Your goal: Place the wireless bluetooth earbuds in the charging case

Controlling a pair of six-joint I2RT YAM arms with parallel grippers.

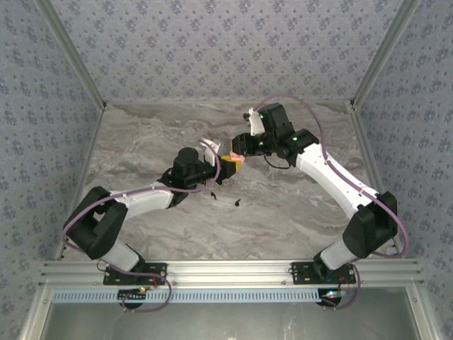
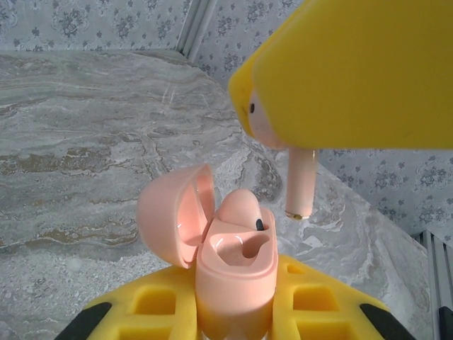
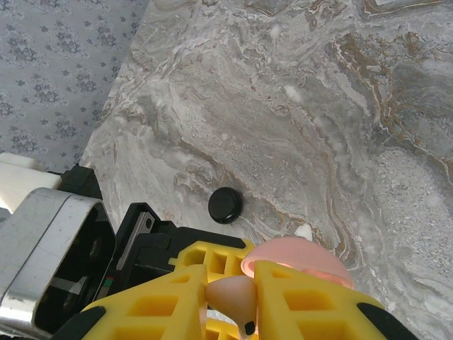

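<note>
My left gripper [image 2: 235, 312] is shut on the pink charging case [image 2: 233, 273], held upright with its lid [image 2: 173, 216] swung open to the left. One pale pink earbud [image 2: 239, 207] sits in the far slot; the near slot [image 2: 244, 248] is hollow. My right gripper [image 3: 230, 283] is shut on another pink earbud [image 3: 235, 301]. In the left wrist view this earbud [image 2: 300, 180] hangs stem down just above and right of the case, apart from it. From above, the two grippers [image 1: 225, 168] [image 1: 239, 150] meet mid-table.
A black round disc [image 3: 225, 205] lies on the marble table [image 3: 340, 106] beside the left gripper. Two small black pieces [image 1: 212, 193] [image 1: 238, 204] lie nearer the arm bases. Patterned walls [image 1: 42, 106] close in the table's sides and back.
</note>
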